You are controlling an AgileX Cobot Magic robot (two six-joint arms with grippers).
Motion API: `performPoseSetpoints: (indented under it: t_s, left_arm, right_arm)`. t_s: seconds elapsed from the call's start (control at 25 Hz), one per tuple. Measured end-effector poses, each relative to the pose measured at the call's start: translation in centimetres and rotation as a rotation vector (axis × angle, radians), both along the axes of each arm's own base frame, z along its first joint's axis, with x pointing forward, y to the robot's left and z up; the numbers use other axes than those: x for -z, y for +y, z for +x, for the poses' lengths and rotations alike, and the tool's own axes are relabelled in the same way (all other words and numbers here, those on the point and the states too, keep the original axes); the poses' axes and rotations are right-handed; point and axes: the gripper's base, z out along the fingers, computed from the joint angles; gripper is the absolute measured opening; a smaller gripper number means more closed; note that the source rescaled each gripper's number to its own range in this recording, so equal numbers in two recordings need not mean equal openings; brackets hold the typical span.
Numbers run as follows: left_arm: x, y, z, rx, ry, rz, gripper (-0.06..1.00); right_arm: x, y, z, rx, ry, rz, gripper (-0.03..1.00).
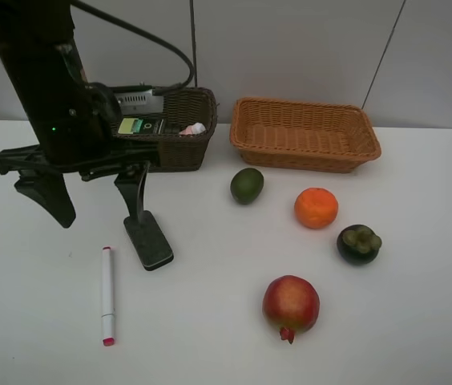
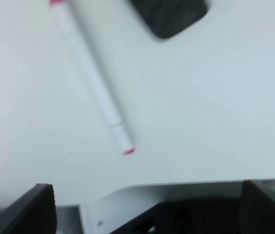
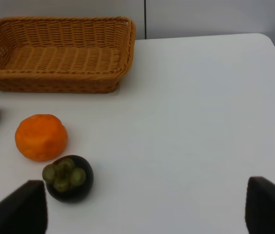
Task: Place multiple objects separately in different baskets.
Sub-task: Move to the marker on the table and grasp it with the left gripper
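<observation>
**Sorting half done: left end effector hanging open over the marker**

The things are lying as they are because of the sorting. The dark brown basket, in the upper left of the high view, is already holding household things. A pink small bottle is showing at its rim, and beside it is a labelled item that the arm is partly hiding. The tan basket, in the upper middle, is holding nothing; I am judging that it is waiting for the fruit. The four fruits are sitting apart on the counter in front of it: the green fruit, the orange, the mangosteen and, lower in the frame, the pomegranate. The black case and the white marker are lying outside any basket in the lower left, near each other but not touching.

The left arm is leaning down from the upper left corner. The left end effector is hovering above the counter, released, with its jaws standing wide and holding nothing. Its wrist camera is looking onto the marker, so the marker is probably the next thing to take. In the high view one finger is overlapping the far end of the case; it is not touching. The right end effector is not showing in the high view. Its own camera is showing it released and empty, above bare counter near the mangosteen.
</observation>
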Motion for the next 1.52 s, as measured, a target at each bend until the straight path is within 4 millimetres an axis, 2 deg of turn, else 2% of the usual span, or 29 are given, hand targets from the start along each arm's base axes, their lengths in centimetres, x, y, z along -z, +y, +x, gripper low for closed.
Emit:
performPoseSetpoints:
  t_s: [0.16, 0.28, 0.52, 0.96, 1.08, 1.32, 1.52]
  left_arm:
    - [3.3, 0.8, -3.3, 0.028, 0.105, 0.097, 0.90]
    - [5.5, 1.1, -4.5, 0.023, 0.080, 0.090, 0.90]
    - [7.9, 1.6, -4.5, -0.002, -0.071, 0.039, 0.90]
    - [8.9, 2.2, -4.0, 0.009, -0.212, 0.041, 0.90]
    - [9.4, 2.0, -3.8, 0.006, -0.214, 0.041, 0.90]
    - [12.4, 2.0, -3.7, 0.012, -0.134, 0.094, 0.90]
    - [13.6, 1.8, -3.5, 0.006, -0.129, 0.093, 0.90]
  right_arm:
    - [0.0, 0.0, 0.0, 0.000, 0.000, 0.000, 0.71]
    - [0.0, 0.0, 0.0, 0.000, 0.000, 0.000, 0.71]
    - [0.0, 0.0, 0.0, 0.000, 0.000, 0.000, 0.71]
    - [0.0, 0.0, 0.0, 0.000, 0.000, 0.000, 0.71]
    - [0.0, 0.0, 0.0, 0.000, 0.000, 0.000, 0.71]
    - [0.0, 0.0, 0.0, 0.000, 0.000, 0.000, 0.71]
    - [0.0, 0.0, 0.0, 0.000, 0.000, 0.000, 0.71]
